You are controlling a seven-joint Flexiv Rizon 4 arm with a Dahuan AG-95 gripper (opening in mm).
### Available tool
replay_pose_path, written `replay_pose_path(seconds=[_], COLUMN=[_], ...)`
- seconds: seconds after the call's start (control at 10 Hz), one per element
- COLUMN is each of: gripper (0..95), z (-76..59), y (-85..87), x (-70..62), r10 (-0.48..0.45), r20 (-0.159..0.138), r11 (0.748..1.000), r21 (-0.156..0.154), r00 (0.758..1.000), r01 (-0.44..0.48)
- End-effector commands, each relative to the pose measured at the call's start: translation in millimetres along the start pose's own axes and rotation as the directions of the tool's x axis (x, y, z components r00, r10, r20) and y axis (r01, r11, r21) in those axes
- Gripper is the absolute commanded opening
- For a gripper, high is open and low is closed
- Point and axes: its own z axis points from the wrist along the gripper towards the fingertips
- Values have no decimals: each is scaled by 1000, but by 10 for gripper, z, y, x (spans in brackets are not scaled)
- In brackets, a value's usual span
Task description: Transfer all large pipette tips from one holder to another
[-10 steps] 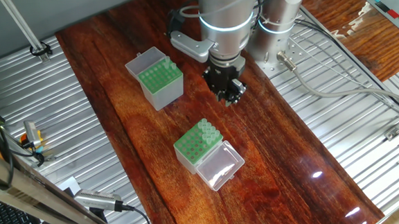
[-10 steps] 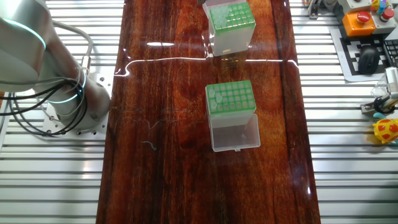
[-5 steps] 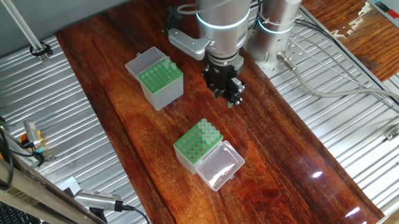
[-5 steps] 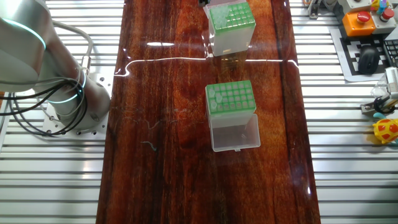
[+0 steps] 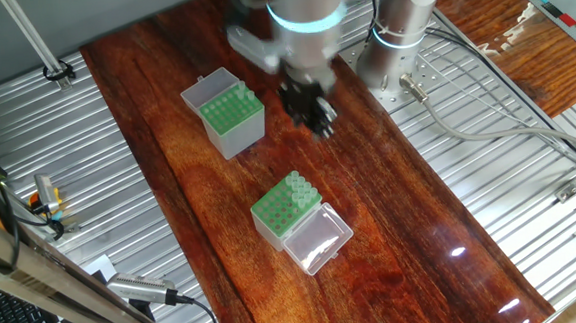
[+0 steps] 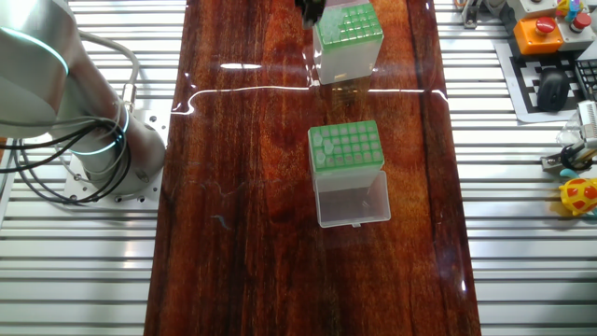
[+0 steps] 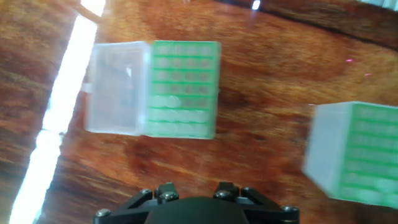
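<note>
while the large pipette tips (image 5: 298, 189) are standing in a short cluster along one edge of the shorter green-topped box (image 5: 284, 213), they are showing in the hand view as pale round collars (image 7: 177, 109) in the rows of that box nearest the camera. the box's clear hinged lid (image 5: 318, 240) is lying open flat on the wooden table (image 5: 391, 205), on the side facing away from the arm. the gripper (image 5: 308, 108) is hanging above the table, blurred, between the two boxes and just beside the taller grey-sided holder (image 5: 227, 113); whether its fingers are spread or closed cannot be told. in the hand view the taller holder (image 7: 354, 154) is sitting to the right of the gripper and the shorter box (image 7: 183, 87) ahead and to the left, well apart from each other. in the other fixed view only a dark bit of the gripper (image 6: 310, 8) is peeking in at the top edge, beside the taller holder (image 6: 347, 39).
</note>
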Motion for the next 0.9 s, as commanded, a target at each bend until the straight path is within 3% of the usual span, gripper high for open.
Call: replay_pose_path(seconds=[0.1, 0.2, 0.3, 0.6, 0.7, 0.9], gripper=[190, 190, 380, 380, 190, 190], z=[-16, -16, -16, -16, -11, 21], y=[-258, -258, -258, -258, -295, -646], x=[21, 21, 21, 21, 27, 109], r10=[-88, -74, -37, 79, 81, 28], r20=[-5, -2, -3, -10, -3, -3], r11=[996, 997, 999, 997, 997, 1000], r21=[-15, -19, -12, 5, 12, 10], r00=[996, 997, 999, 997, 997, 1000], r01=[88, 74, 37, -79, -81, -28])
